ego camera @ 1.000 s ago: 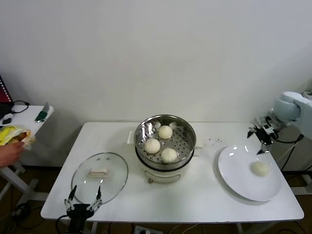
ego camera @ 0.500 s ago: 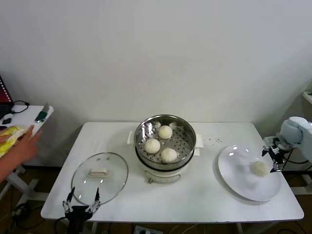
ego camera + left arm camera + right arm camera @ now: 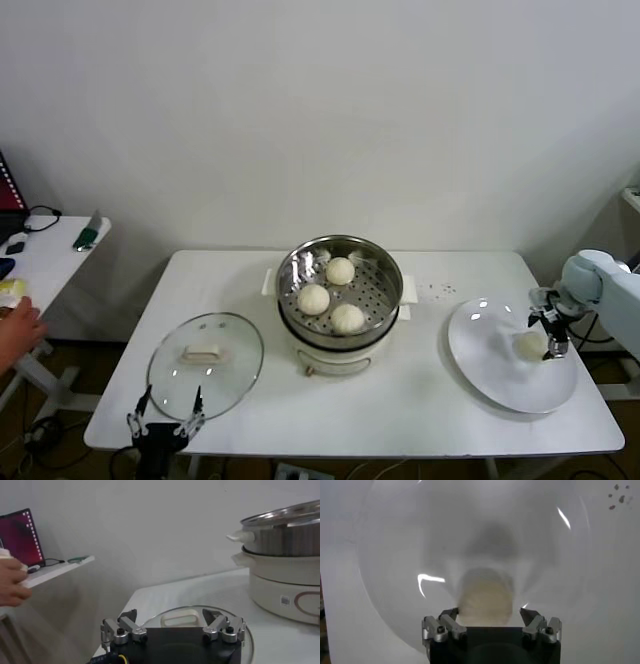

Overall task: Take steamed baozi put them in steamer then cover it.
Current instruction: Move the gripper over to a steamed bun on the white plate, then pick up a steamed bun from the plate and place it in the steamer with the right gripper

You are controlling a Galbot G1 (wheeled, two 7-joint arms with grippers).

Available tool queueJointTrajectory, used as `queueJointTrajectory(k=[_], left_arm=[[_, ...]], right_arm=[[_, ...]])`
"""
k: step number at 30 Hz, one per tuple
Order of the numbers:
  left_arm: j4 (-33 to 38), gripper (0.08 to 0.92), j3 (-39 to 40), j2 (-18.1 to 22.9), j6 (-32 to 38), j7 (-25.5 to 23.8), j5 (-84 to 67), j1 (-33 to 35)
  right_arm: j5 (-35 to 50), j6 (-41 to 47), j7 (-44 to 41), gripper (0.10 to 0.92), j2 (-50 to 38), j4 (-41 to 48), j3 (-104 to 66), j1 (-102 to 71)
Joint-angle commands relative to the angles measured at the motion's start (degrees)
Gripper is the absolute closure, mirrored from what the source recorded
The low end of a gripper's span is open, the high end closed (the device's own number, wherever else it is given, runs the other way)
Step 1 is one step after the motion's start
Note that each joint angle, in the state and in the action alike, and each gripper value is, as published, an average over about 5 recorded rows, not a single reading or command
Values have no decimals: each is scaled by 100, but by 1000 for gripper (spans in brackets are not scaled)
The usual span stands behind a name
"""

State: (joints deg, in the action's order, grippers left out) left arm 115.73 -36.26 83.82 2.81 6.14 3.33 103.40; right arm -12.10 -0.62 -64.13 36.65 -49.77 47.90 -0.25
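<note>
Right wrist view: baozi (image 3: 485,600) between open right end effector (image 3: 490,616) fingers.

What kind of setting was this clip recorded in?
Probably a lab or office staged as a kitchen test: a bare white wall, a plain white table holding only the steamer, the cover and a plate, and a side desk with cables.

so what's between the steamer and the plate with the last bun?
Bare white tabletop in the head view, apart from a few small dark specks towards the back. Nothing stands between the steamer and the plate.
</note>
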Motion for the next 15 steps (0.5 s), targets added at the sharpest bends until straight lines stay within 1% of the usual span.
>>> queueJointTrajectory(k=[1,7,9,15], left_arm=[[-17,177,3,-17,-13,-1,7,-21],[-49,177,21,-19,-27,4,11,-60],[-52,177,27,-21,-29,5,19,-63],[-25,177,32,-17,-31,8,28,-46]], right_arm=[[-78,-25,-31,203,189,233,-168,-206],[-135,-68,-26,204,262,375,-195,-215],[-162,-89,-11,217,326,450,-232,-215],[-144,-141,-16,301,385,526,-198,-119]])
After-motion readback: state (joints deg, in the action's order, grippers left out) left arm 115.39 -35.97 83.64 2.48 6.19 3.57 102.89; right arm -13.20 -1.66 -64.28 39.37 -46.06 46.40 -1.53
